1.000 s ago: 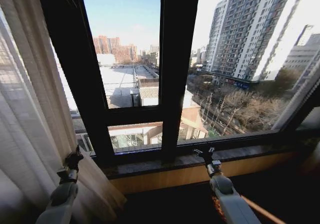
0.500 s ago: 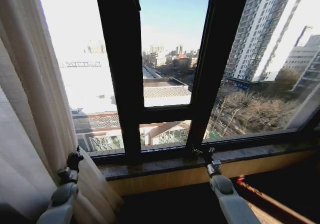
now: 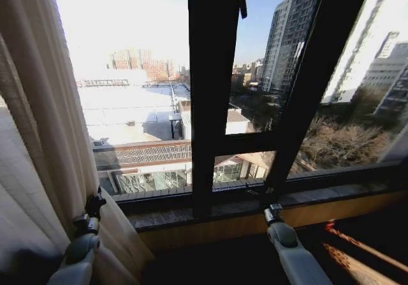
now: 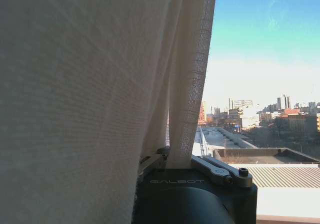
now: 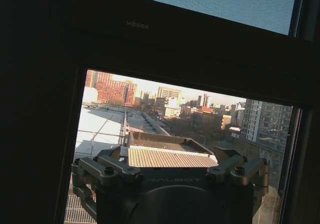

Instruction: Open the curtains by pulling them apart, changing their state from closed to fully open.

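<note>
Black "MESER"-marked window frame (image 5: 150, 38)

My curtains (image 3: 44, 138), sheer cream fabric in long vertical pleats, hang gathered along the window's left side, filling my head view from about 7 o'clock up to 11 o'clock. The glass from 12 round to 4 o'clock stands uncovered. Their inner edge falls in a loose fold past the sill at 7 o'clock. Seen from my left wrist, the woven cloth (image 4: 90, 83) drapes close, its hem touching my left gripper (image 4: 192, 165).
</note>
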### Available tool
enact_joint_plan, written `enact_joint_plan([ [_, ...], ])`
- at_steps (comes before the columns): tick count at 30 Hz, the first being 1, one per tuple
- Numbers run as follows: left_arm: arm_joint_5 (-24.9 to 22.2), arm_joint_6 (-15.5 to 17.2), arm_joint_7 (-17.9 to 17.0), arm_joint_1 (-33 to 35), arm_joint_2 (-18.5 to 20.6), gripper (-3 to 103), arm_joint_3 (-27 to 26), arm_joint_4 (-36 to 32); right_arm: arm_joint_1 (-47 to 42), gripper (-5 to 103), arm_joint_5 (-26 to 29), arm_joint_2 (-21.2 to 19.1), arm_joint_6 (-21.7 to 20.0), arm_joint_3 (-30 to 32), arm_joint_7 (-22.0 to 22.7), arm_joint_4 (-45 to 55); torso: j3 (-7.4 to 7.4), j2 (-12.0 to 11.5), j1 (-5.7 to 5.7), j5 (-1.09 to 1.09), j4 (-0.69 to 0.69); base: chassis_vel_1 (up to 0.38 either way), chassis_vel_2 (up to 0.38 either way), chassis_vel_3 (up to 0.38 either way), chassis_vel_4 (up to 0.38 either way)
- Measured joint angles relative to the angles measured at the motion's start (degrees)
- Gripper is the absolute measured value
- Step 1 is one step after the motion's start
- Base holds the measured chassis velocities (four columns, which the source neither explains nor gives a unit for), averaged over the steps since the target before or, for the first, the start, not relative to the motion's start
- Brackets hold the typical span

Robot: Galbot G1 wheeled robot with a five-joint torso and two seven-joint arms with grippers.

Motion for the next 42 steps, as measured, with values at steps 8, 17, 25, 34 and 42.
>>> enact_joint_plan([
  [8,0.3,-0.2,-0.1,0.6,-0.2,1,-0.1,-0.4,0.0,100,0.0,0.0,0.0,0.0,0.0,0.0,0.01,0.0,0.01,-0.03,0.01,0.12,0.139,-0.101,-0.128],
  [17,0.3,-0.3,-0.1,1.0,-0.2,1,-0.3,-0.6,0.0,100,0.0,0.0,0.0,0.0,0.0,0.0,0.01,0.0,0.0,0.03,-0.06,-0.007,-0.012,0.005,0.005],
  [25,0.3,-0.7,-0.1,1.2,-0.2,1,-0.6,-0.5,0.0,100,0.0,0.0,0.0,0.0,0.0,0.0,0.01,0.0,0.0,0.02,-0.02,0.148,0.148,-0.145,-0.147],
  [34,0.5,-0.9,-0.2,1.2,-0.4,1,-0.6,-0.6,0.0,100,0.0,0.0,0.0,0.0,0.0,0.0,0.0,0.0,0.0,0.01,0.0,0.195,0.215,-0.231,-0.212],
  [42,0.7,-0.8,-0.3,1.3,-0.7,1,-0.6,-0.5,0.0,100,0.0,0.0,0.0,0.0,0.0,0.0,0.01,0.0,0.0,0.05,-0.03,0.023,0.034,-0.027,-0.038],
])
